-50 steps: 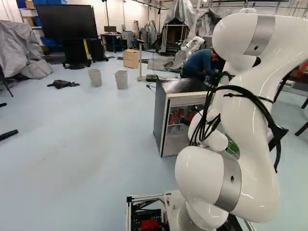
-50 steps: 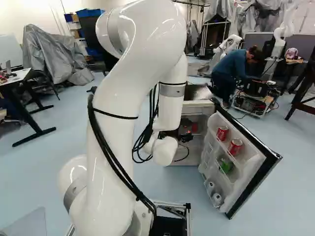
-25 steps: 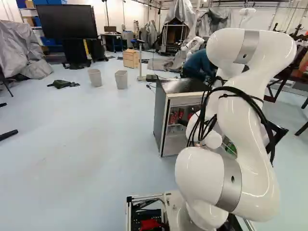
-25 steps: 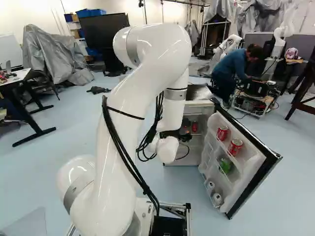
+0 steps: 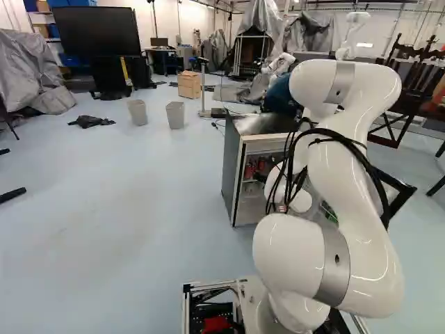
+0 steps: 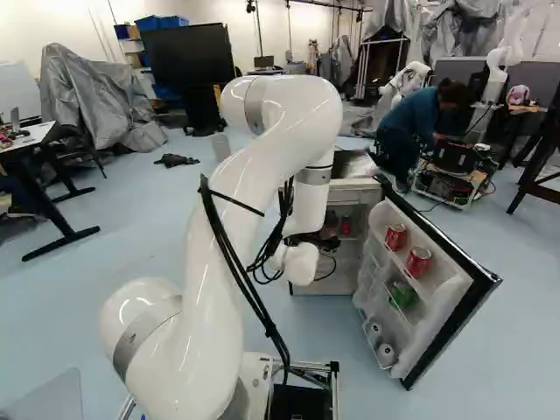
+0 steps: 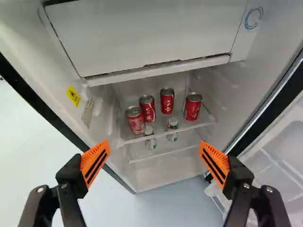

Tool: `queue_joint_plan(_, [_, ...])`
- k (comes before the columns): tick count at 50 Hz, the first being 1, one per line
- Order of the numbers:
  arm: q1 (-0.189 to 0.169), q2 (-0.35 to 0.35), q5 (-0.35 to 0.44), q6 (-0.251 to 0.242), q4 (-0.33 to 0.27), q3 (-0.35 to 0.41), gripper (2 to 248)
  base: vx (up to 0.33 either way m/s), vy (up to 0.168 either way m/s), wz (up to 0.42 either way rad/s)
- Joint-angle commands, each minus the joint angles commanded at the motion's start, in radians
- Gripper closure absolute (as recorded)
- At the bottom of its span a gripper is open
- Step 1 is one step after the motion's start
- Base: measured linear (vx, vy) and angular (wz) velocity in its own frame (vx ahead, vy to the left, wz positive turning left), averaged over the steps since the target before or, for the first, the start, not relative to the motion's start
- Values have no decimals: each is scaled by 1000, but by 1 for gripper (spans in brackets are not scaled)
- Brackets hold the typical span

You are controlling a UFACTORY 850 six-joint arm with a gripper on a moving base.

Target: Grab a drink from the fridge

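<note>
the gripper (image 6: 327, 243) has its jaws released and spread wide, and ahead of them four red cans (image 7: 167, 101) stand on the fridge (image 7: 142, 38)'s upper shelf (image 7: 194, 128), above two green-and-white cans (image 7: 173, 136).

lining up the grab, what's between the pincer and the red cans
The wrist view shows only the upper shelf's front edge between the open pincer and the red cans; two pale cans stand one shelf lower.

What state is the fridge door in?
Open: in the right base view the fridge door stands swung out, cans showing on its inner side.
</note>
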Motion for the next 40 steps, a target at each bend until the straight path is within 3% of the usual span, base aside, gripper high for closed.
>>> queue_joint_plan(40, [39,-205,0,0,121,-220,3,0,0,0])
